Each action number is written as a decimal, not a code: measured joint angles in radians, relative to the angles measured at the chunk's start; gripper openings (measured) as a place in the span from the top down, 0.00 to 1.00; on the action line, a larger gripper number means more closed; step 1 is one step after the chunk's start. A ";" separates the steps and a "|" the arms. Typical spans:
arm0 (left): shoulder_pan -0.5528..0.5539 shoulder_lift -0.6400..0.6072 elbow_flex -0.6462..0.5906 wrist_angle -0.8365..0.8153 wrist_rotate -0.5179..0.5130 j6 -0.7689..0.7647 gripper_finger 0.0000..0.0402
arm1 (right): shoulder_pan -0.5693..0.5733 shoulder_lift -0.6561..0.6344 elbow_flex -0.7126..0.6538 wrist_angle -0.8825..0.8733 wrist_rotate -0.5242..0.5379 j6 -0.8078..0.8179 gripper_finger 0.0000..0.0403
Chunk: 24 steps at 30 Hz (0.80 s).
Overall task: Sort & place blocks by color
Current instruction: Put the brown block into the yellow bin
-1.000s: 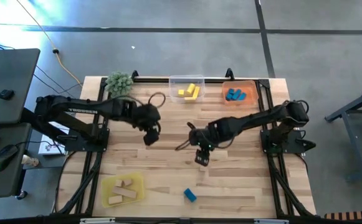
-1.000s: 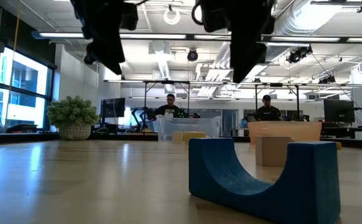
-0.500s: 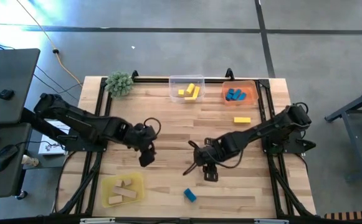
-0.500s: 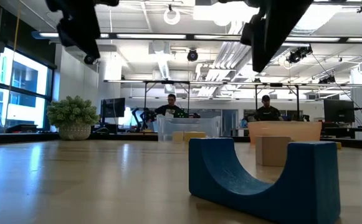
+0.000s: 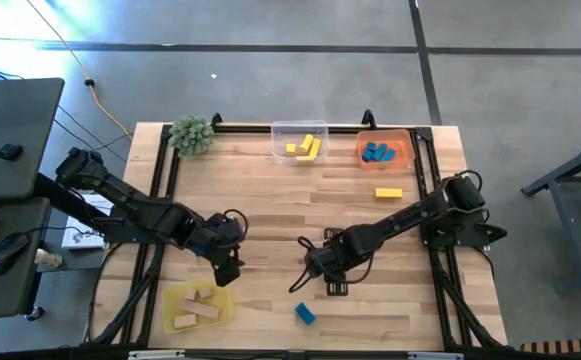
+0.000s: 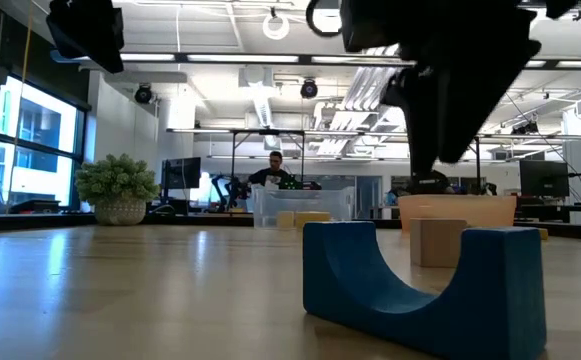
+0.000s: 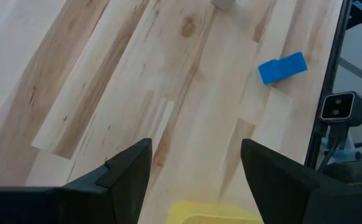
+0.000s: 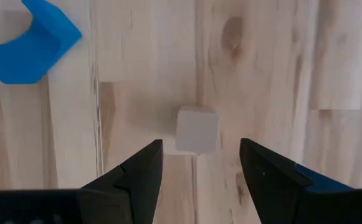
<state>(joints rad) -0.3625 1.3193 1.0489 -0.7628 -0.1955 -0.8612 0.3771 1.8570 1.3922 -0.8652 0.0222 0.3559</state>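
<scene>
The wooden table (image 5: 270, 200) carries three trays: a clear tray (image 5: 300, 143) with yellow blocks (image 5: 304, 148) at the far edge, an orange tray (image 5: 385, 150) with blue blocks (image 5: 376, 153) beside it, and a yellow tray (image 5: 196, 305) with plain wood blocks (image 5: 200, 308) at the near left. A green spiky plant (image 5: 191, 133) sits at the far left corner.

The right gripper (image 8: 196, 165) hangs low over the middle near part of the table, fingers apart and empty, with a plain wood cube (image 8: 196, 129) lying on the table just ahead of its fingertips. The left gripper (image 7: 193, 163) hovers just beyond the yellow tray, spread wide, holding nothing.

A blue arch block (image 5: 305, 314) lies near the front edge, close to the wood cube. A lone yellow bar (image 5: 388, 192) lies below the orange tray.
</scene>
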 joint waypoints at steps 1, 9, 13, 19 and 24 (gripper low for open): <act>-0.004 0.000 0.000 0.000 0.000 0.000 0.41 | 0.000 0.008 0.000 0.000 -0.005 -0.001 0.50; -0.013 0.000 0.000 0.000 -0.003 0.000 0.41 | -0.004 0.068 0.000 -0.006 -0.015 0.000 0.50; -0.013 0.000 0.000 -0.001 -0.006 0.000 0.41 | -0.004 0.091 0.000 -0.005 -0.031 0.001 0.50; -0.013 0.001 0.000 -0.002 -0.025 0.000 0.41 | -0.004 0.114 0.000 0.018 -0.033 0.001 0.50; -0.013 0.001 0.000 -0.003 -0.026 0.016 0.41 | -0.004 0.138 0.000 0.026 -0.031 0.003 0.50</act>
<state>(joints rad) -0.3752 1.3201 1.0489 -0.7654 -0.2211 -0.8455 0.3731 1.9952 1.3918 -0.8396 -0.0090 0.3592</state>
